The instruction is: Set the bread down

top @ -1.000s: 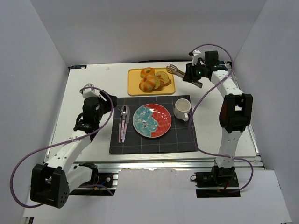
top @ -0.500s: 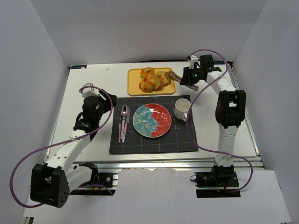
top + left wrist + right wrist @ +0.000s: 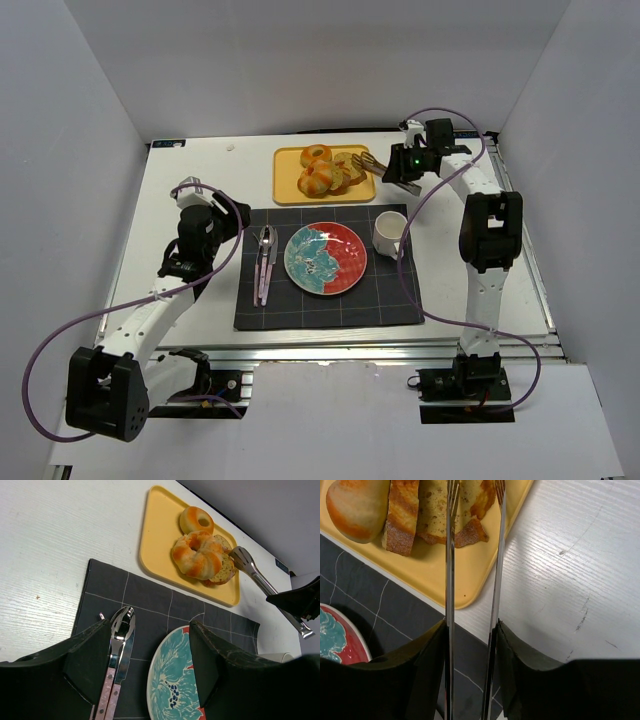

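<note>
The bread point(image 3: 436, 511), a golden-yellow speckled slice, lies on the yellow tray point(image 3: 445, 575) beside a darker brown slice point(image 3: 401, 517). It also shows in the top view point(image 3: 350, 166). My right gripper point(image 3: 470, 645) is shut on metal tongs point(image 3: 450, 580). The tongs' two arms stand apart, their tips over the bread slices; whether they touch it I cannot tell. In the top view the right gripper point(image 3: 405, 165) is just right of the tray. My left gripper point(image 3: 145, 660) is open and empty, above the spoon and knife point(image 3: 117, 645) left of the plate point(image 3: 172, 680).
Orange-glazed ring rolls point(image 3: 318, 172) lie near the tray's middle. A red and teal plate point(image 3: 325, 258) sits on a dark placemat point(image 3: 390, 300), with a white mug point(image 3: 390, 235) to its right and cutlery point(image 3: 265, 262) to its left.
My right gripper has moved left and down with the tongs, bringing their tips lower over the bread slices. The left arm has not moved.
</note>
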